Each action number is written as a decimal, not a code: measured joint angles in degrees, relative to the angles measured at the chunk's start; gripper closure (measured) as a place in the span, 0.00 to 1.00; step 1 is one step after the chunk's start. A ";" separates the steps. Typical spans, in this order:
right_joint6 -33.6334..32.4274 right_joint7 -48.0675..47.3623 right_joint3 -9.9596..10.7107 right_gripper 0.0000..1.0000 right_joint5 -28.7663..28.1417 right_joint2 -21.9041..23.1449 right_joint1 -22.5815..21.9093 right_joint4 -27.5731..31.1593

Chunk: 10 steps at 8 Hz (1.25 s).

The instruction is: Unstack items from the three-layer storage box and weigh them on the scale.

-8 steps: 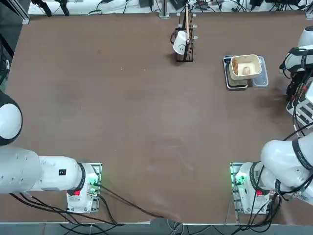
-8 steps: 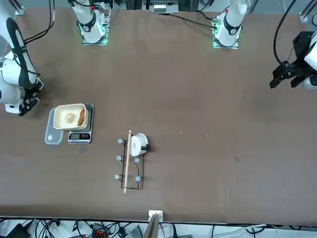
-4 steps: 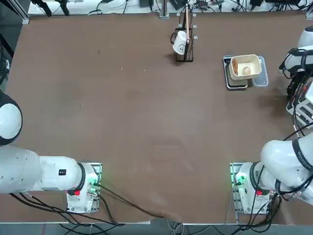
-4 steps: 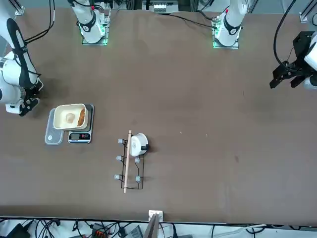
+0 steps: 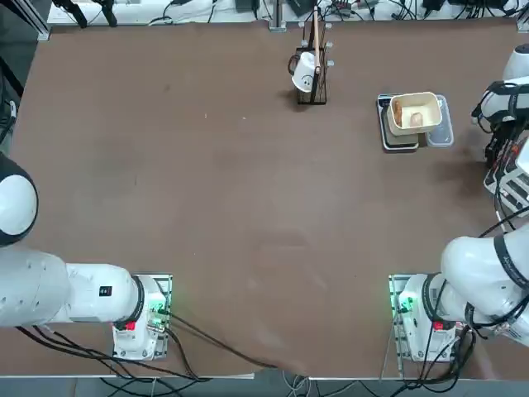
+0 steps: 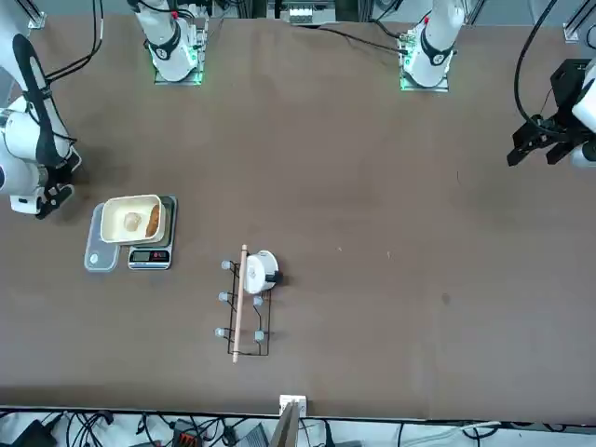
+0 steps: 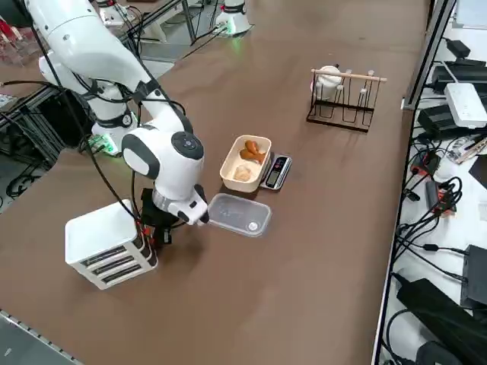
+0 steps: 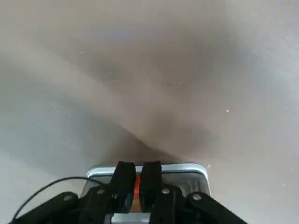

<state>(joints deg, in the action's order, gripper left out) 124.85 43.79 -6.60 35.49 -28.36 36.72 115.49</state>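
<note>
Cream tub (image 7: 245, 162): on the scale (image 7: 275, 172), holding two items (image 7: 249, 160).
Right gripper (image 8: 137, 183): pinching an orange tab of the storage box (image 7: 105, 242).

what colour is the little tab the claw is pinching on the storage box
Orange-red. It shows best in the right wrist view, where the right claw is shut on the tab of the storage box.

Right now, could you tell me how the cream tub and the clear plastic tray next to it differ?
The cream tub sits on the scale and holds tan food lumps; the clear plastic tray lies flat on the table and looks nearly empty. The tub is opaque and deeper; the tray is see-through and shallow. Both are rounded rectangles.
</note>
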 joint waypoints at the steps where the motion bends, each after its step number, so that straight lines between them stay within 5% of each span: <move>1: 0.04 -0.04 -0.18 0.89 0.02 0.00 -0.18 -0.01; 10: 0.13 -1.18 -2.41 0.93 -3.20 -1.10 -6.13 -3.65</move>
<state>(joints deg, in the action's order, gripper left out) 124.98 42.61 -9.01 32.29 -29.47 30.59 111.84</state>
